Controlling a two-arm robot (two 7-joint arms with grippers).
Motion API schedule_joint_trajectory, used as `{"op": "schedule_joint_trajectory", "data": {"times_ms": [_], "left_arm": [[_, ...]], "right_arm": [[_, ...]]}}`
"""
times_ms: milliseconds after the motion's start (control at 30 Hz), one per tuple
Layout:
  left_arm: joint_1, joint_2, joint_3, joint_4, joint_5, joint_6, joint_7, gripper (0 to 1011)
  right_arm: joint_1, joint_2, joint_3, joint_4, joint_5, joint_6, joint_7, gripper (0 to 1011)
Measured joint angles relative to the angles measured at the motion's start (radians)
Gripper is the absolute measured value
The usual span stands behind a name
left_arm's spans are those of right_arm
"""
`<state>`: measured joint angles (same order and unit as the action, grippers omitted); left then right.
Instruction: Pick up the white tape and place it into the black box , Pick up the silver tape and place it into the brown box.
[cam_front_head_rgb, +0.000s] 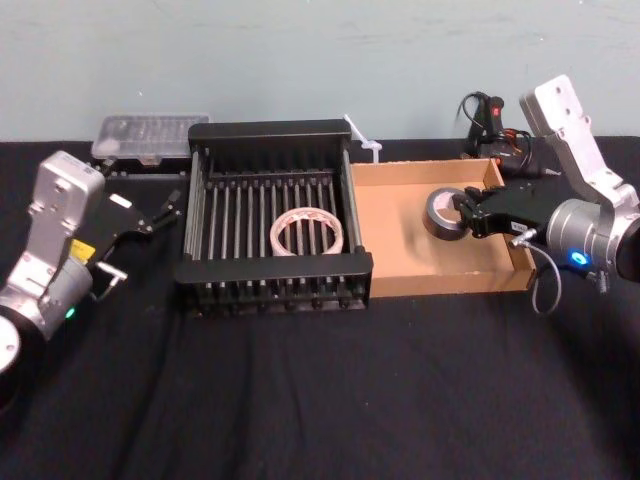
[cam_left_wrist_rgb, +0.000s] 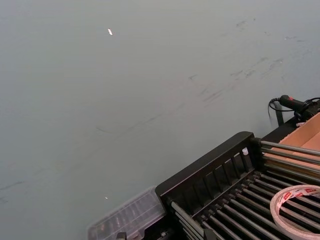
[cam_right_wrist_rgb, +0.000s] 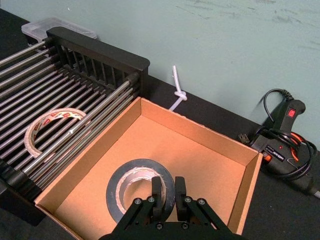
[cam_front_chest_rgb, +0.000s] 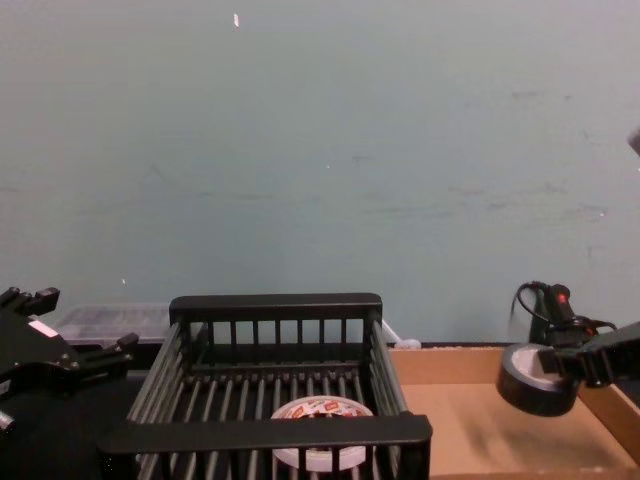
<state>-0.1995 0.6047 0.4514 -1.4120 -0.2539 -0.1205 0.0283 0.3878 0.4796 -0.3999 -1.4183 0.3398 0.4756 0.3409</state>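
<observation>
1. Tabletop (cam_front_head_rgb: 320, 400): covered in matt black cloth, with a plain pale wall behind.
2. Black box (cam_front_head_rgb: 275, 132): a rigid crate with thick flat rims, barred sides and a floor of parallel rods. It stands mid-tabletop, with its right side hard against the brown box.
3. White tape (cam_front_head_rgb: 307, 232): a flat ring with red-and-white print on the inside of its core. It lies flat on the rods inside the black box, right of centre.
4. Brown box (cam_front_head_rgb: 445, 280): a shallow cardboard tray with low walls and a smooth floor.
5. Silver tape (cam_front_head_rgb: 433, 215): a dark grey roll with a lighter grey core, in the right half of the brown box. In the chest view it hangs tilted, clear of the cardboard floor, with its shadow below.
6. Right gripper (cam_front_head_rgb: 462, 212): reaches in over the right wall of the brown box. Its black fingers are pinched close on the wall of the silver tape, one inside the core and one outside.
7. Left gripper (cam_front_head_rgb: 163, 210): above the tabletop, left of the black box. Its fingers are spread apart and hold nothing.
8. Along the wall: a clear ribbed plastic case (cam_front_head_rgb: 150, 135) left of the black box's back end, a thin white tie (cam_front_head_rgb: 362, 140), and a black-and-red corded tool (cam_front_head_rgb: 487, 112) behind the brown box.
</observation>
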Motion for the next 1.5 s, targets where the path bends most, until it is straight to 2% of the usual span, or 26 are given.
{"op": "schedule_joint_trajectory", "data": {"times_ms": [600,833,900,1033,1233,1267,1500], "left_arm": [[0.0,0.0,0.0,0.0,0.0,0.0,0.0,1001],[0.0,0.0,0.0,0.0,0.0,0.0,0.0,1001],[0.0,0.0,0.0,0.0,0.0,0.0,0.0,1001],[0.0,0.0,0.0,0.0,0.0,0.0,0.0,1001],[0.0,0.0,0.0,0.0,0.0,0.0,0.0,1001],[0.0,0.0,0.0,0.0,0.0,0.0,0.0,1001],[0.0,0.0,0.0,0.0,0.0,0.0,0.0,1001]], "right_arm": [[-0.002,0.004,-0.003,-0.005,0.003,0.0,0.001,178],[-0.003,0.005,-0.004,-0.006,0.003,-0.001,0.001,410],[-0.003,0.005,-0.004,-0.006,0.003,-0.001,0.001,450],[-0.003,0.005,-0.004,-0.006,0.004,-0.001,0.001,615],[-0.004,0.006,-0.004,-0.007,0.004,-0.001,0.002,763],[-0.004,0.006,-0.004,-0.007,0.004,-0.001,0.002,828],[-0.004,0.006,-0.004,-0.007,0.004,-0.001,0.002,978]]}}
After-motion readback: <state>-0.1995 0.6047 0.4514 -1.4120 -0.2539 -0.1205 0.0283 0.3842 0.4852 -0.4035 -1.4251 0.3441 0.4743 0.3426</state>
